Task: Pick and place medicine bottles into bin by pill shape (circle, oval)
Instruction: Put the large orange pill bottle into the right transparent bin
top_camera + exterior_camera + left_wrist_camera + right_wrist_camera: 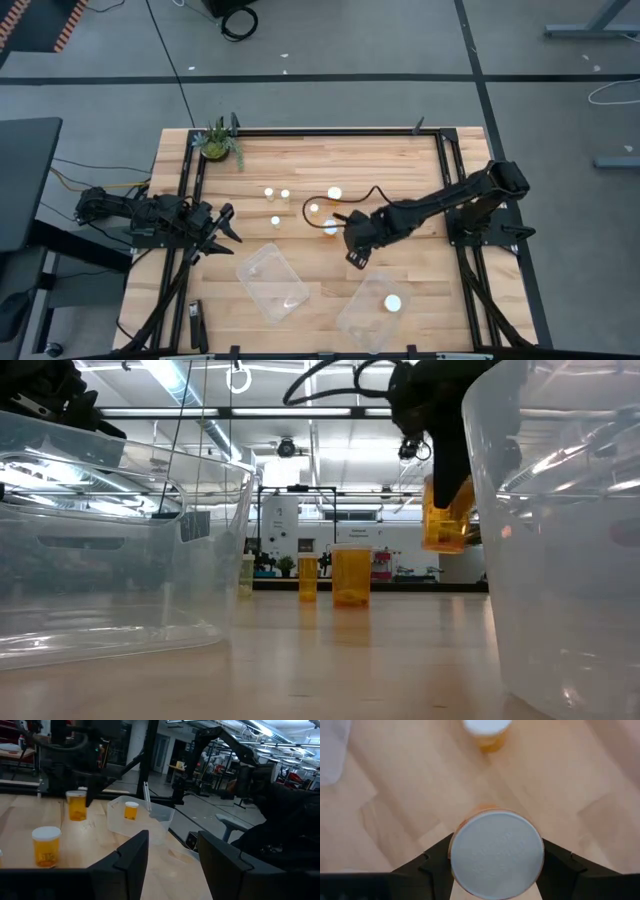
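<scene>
Several amber medicine bottles with white caps stand on the wooden table, among them a pair [276,193] and one [334,193] farther right. My right gripper [353,248] hangs near the table's middle, shut on one bottle [445,518], whose white cap [496,852] fills the right wrist view. Another bottle [392,303] stands inside the right clear bin [355,322]. The left clear bin [270,285] holds nothing that I can see. My left gripper [223,228] waits open at the table's left edge, pointing level. My right gripper pinches the bottle at its cap end, one finger [432,865] on either side of the cap's rim [457,855]. The fingers come from above, pointing steeply down. The bottle hangs below them, lifted clear of the table and slightly tilted.
A small potted plant [218,142] stands at the far left corner. A black cable [352,195] loops over the table among the bottles. Black rails [448,190] frame the tabletop. Bare wood lies between the two bins at the near edge.
</scene>
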